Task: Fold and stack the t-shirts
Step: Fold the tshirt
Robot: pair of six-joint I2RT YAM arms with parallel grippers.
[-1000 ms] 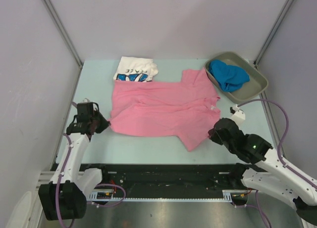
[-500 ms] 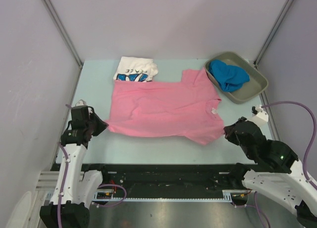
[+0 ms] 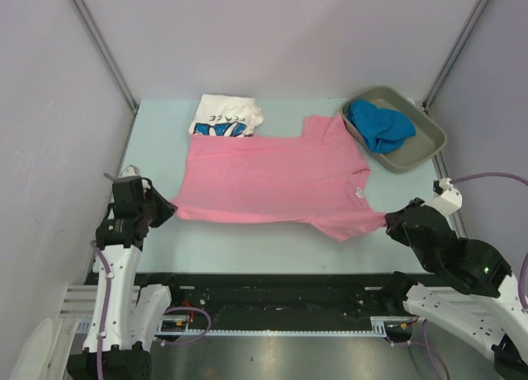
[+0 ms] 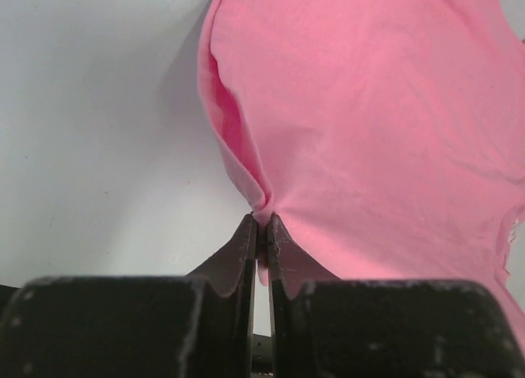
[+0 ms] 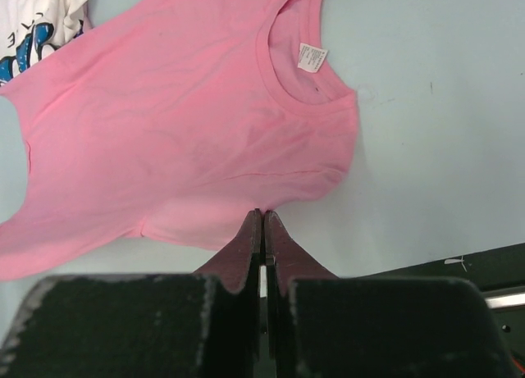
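Observation:
A pink t-shirt lies spread across the middle of the table, pulled taut between both arms. My left gripper is shut on its near left corner, with a fold of pink cloth pinched at the fingertips. My right gripper is shut on the edge of the near right sleeve, with the collar and its white label just beyond. A folded white printed t-shirt sits at the back left, touching the pink one. A bright blue t-shirt lies bunched in the tray.
The grey-olive tray stands at the back right corner, its near rim by the pink shirt's far sleeve. Grey walls and slanted metal posts close in the table. A black rail runs along the near edge.
Both grippers have moved outward, the right one much further. The bunched right sleeve has been drawn out and the pink shirt now lies flatter and wider.

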